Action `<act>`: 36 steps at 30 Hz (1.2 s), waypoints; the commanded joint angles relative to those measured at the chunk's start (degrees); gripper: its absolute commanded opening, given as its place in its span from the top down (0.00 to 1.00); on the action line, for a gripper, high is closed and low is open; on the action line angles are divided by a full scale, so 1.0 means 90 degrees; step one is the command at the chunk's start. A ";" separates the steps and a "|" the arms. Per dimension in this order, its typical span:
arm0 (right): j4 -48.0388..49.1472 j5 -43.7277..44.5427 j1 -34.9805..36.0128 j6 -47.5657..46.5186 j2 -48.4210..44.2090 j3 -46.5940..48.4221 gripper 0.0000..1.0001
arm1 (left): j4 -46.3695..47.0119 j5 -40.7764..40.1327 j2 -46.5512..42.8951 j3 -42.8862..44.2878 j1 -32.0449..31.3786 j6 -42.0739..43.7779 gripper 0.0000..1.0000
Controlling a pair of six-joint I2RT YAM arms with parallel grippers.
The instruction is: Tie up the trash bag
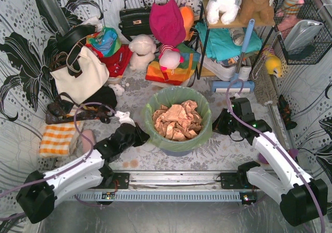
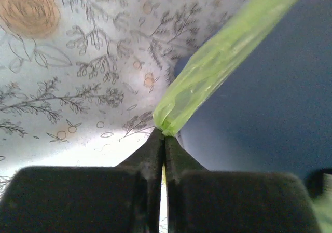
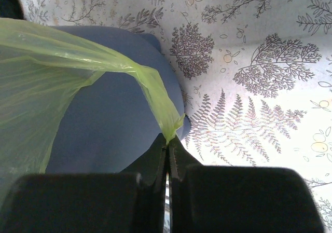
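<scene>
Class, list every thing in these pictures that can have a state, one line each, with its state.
trash bag: mouth open, not tied, lining the bin, a corner pinched at each side
bin: upright, lined with the bag
crumpled paper: inside the bag
left claw: shut on the bag's plastic
right claw: shut on the bag's plastic

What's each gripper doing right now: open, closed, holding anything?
Left gripper: closed, pinching the trash bag edge.
Right gripper: closed, pinching the trash bag's opposite side.
</scene>
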 commanded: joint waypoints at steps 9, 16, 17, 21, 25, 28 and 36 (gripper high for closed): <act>0.1018 -0.0579 0.0316 0.0278 0.0296 0.0032 1.00 | -0.2712 -0.1392 -0.1093 0.1989 0.0309 0.0391 1.00; 0.0440 0.0124 0.0542 0.0367 -0.0132 0.0152 1.00 | -0.3344 -0.0724 -0.0924 0.2844 0.0358 0.0563 1.00; 0.0118 0.0383 0.0542 0.0318 -0.0290 0.0189 1.00 | -0.3432 -0.0431 -0.0848 0.2937 0.0362 0.0594 1.00; -0.0911 0.0976 0.0542 0.0128 -0.0638 0.0257 1.00 | -0.4074 0.0386 -0.0389 0.3331 0.0355 0.0747 1.00; -0.1374 0.0953 0.0542 0.0042 -0.0830 0.0300 1.00 | -0.4526 0.0355 -0.0435 0.3685 0.0356 0.0789 1.00; -0.1654 0.0821 0.0541 -0.0086 -0.0979 0.0508 1.00 | -0.4726 0.0196 -0.0669 0.3909 0.0359 0.0736 1.00; -0.2522 0.0232 0.0542 -0.0297 -0.1193 0.1599 1.00 | -0.5167 0.0260 -0.0682 0.4539 0.0360 0.0673 1.00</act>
